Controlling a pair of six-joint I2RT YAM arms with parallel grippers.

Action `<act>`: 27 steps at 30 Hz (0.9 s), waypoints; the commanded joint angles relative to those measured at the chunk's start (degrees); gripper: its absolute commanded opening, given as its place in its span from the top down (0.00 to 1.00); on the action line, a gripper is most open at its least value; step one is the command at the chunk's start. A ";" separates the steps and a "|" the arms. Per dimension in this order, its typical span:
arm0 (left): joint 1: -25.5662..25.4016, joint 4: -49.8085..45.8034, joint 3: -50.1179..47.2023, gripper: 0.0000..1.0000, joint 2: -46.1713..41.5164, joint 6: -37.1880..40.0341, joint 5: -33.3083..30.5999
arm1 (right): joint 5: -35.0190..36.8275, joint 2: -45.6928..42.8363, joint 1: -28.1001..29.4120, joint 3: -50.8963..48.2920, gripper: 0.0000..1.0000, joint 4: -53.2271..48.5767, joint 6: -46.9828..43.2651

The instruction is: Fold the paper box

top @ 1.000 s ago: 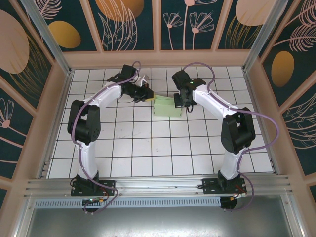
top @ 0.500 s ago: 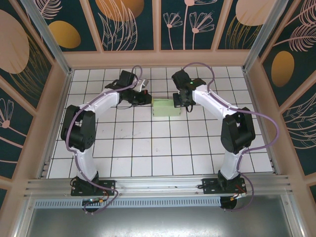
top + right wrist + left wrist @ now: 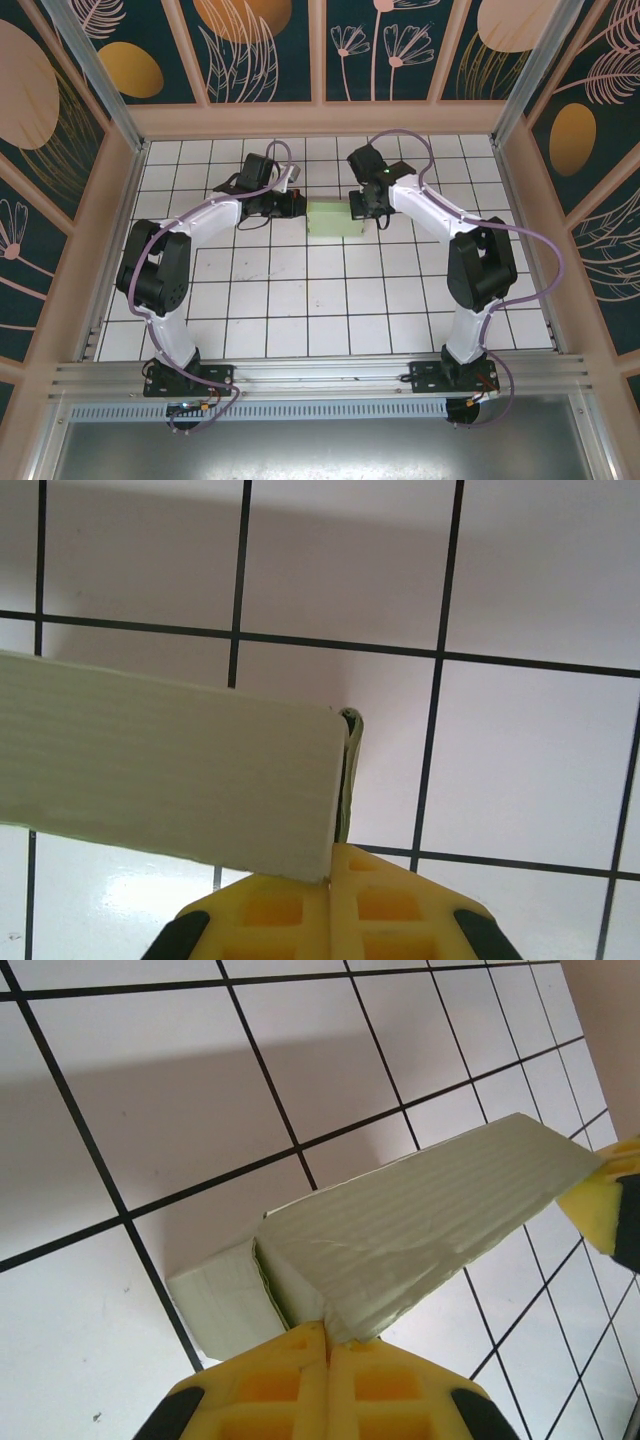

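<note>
Your left gripper (image 3: 327, 1332) has its yellow fingers pressed flat together, and their tips sit against the near end of the paper box (image 3: 420, 1215). From the left wrist you can see the pale green card folded into a closed shape, with an end flap tucked down just beside the fingertips. You cannot tell from that angle whether any card is caught in the seam between them.

Your right gripper (image 3: 332, 855) is closed the same way, finger against finger. Its tips touch the opposite end of the box, where a thin edge of green card stands upright along the end wall and runs down to the seam of the fingers. Whether that edge is nipped or only pushed against is not clear.

From above, the box stands upright on the white tiled table (image 3: 300, 300), toward the far side and roughly centred between the two arms. Both arms reach inward, one gripper at each short end, so the box sits squeezed between them. On the left wrist view, a yellow finger of the right gripper shows at the far end of the box.
</note>
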 commanded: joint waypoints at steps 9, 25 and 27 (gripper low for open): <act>-0.24 0.48 -2.58 0.68 -0.50 0.04 -1.37 | -0.90 -1.04 0.37 -2.60 1.00 1.35 2.08; -0.18 10.04 -3.34 0.01 -7.31 -10.96 -0.46 | 0.50 -1.26 0.37 -2.42 1.00 0.91 2.37; -0.16 9.64 -2.53 0.18 -6.53 -14.05 -5.27 | 0.48 -1.37 0.37 -2.44 1.00 0.92 2.44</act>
